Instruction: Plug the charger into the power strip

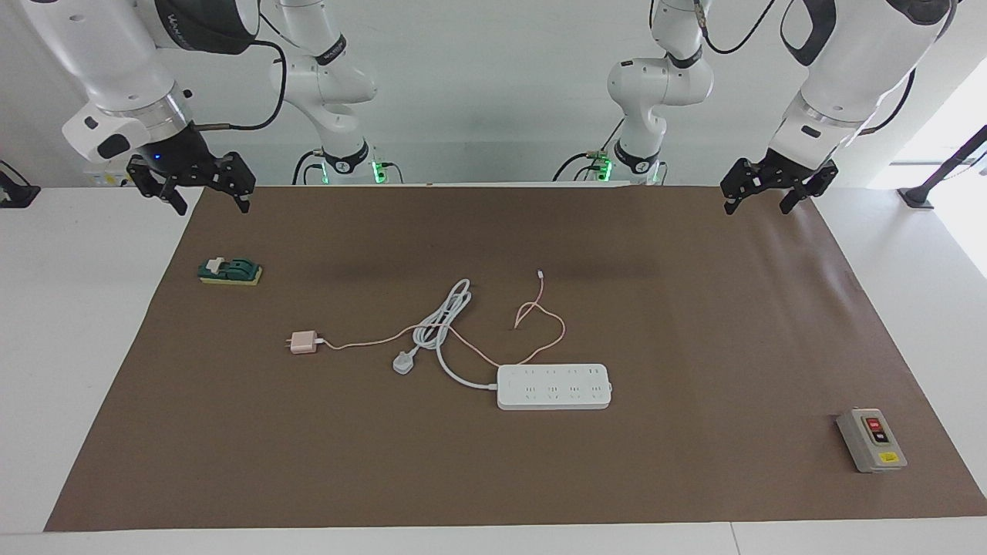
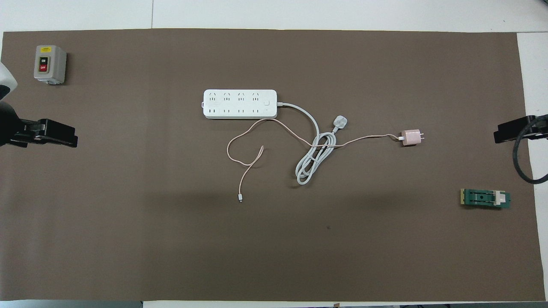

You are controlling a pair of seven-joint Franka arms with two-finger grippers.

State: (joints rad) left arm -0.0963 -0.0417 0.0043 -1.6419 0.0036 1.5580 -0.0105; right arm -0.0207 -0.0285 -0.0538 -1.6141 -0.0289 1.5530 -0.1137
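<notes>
The small pale pink cube-shaped charger (image 1: 302, 342) lies left of centre in the facing view, on the brown paper-covered counter (image 1: 694, 324), its prongs pointing away from the long flat white power strip (image 1: 554, 386). Its thin pink cable (image 1: 540, 308) runs past the strip's coiled thick white cord (image 1: 443, 320) and white three-pin plug (image 1: 404, 361), loops just above the strip and ends in a tiny connector in the middle of the frame. Charger and strip lie apart, nothing plugged in. A green block on a yellow pad (image 1: 230, 270) sits at centre left, a grey box with red and black buttons (image 1: 870, 439) at lower right. The right tool (image 1: 202, 194) hangs released at upper left, the left tool (image 1: 771, 196) released at upper right; both wait, holding nothing.
</notes>
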